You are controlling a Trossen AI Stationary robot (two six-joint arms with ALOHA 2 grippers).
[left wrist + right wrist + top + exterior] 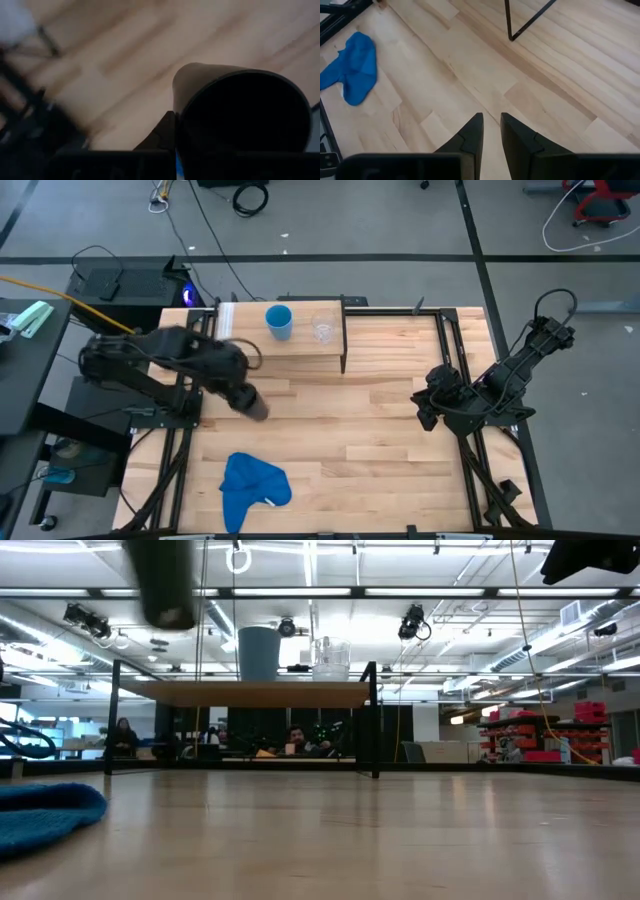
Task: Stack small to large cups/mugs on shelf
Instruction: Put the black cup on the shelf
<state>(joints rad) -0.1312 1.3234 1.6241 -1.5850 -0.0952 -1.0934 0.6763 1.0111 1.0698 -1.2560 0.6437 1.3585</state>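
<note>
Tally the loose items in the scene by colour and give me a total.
Blue: 2 (light-blue cup on the shelf, blue cloth on the table)
Clear: 1 (clear cup on the shelf)
Black: 1 (black cup held by the left gripper)
Total: 4

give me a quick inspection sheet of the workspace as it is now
surface: light wood table, bare in the middle
job's things: blue cup and clear cup stand on the shelf; black cup is off the table
clutter: blue cloth near the front edge
grippers: left pincer shut on the black cup, lifted in front of the shelf; right pincer parked at the right, holding nothing
cables: yellow cable at the left; leads on the floor behind
surroundings: people seated in the room behind
</note>
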